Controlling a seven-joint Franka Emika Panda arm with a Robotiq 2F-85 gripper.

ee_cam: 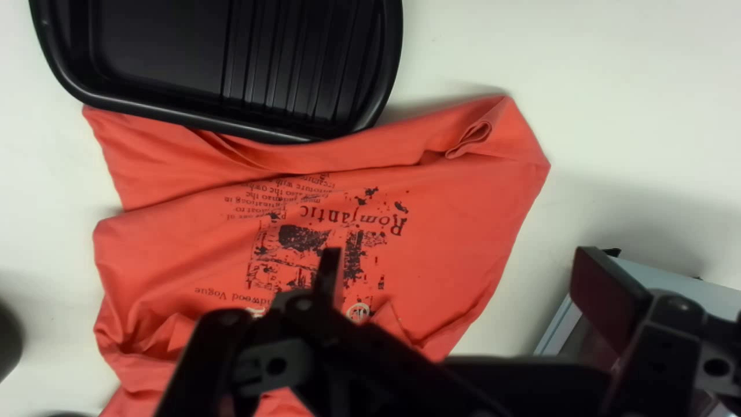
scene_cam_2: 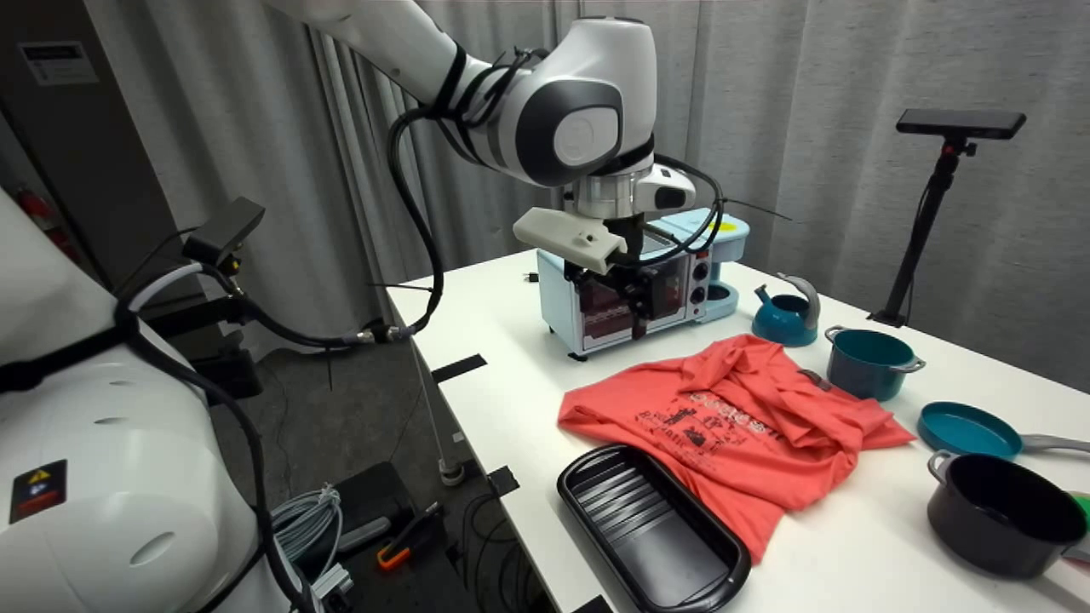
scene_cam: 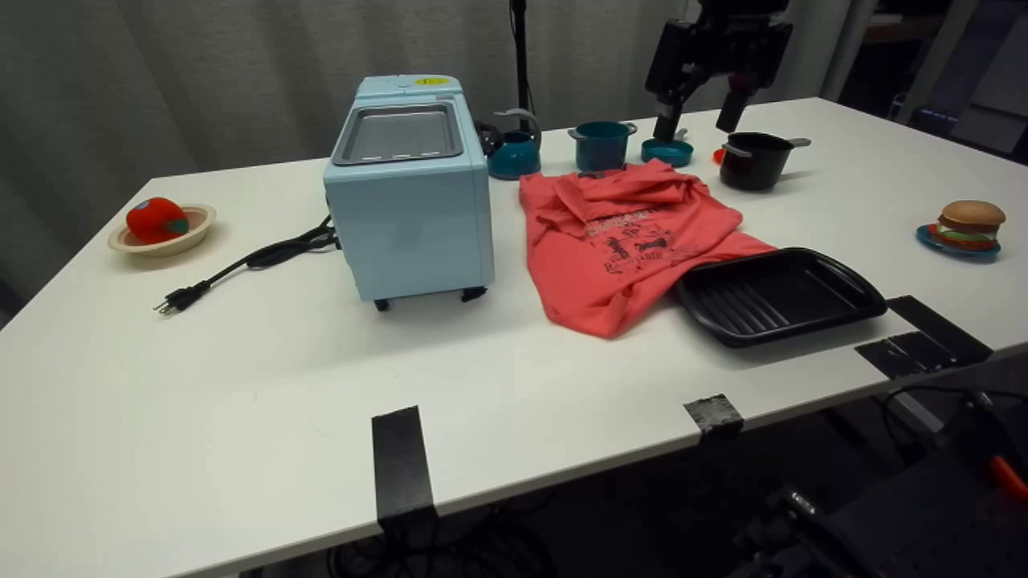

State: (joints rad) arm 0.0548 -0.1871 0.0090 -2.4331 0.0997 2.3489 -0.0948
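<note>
Red shirt point(ee_cam: 451, 231) is lying rumpled on the door side of the oven point(scene_cam: 414, 229), near but not touching. Limp cloth is probably favouring a low pinch on a raised fold; black tray point(scene_cam: 783, 293), farther from the oven, is meeting the shirt's edge, perhaps snagging any pull. Hand point(ee_cam: 463, 275) is hanging airborne, spread wide and empty, on the oven's door side, arm point(scene_cam_2: 626, 68) arching above, wrist pointing down.

Arm point(scene_cam_2: 392, 41), white, cable-strapped: extended, wrist point(scene_cam_2: 606, 196) was turned downward. Gripper point(scene_cam: 697, 124), black: hung beneath it, pointed down, fingers point(ee_cam: 605, 295) spread wide apart.
</note>
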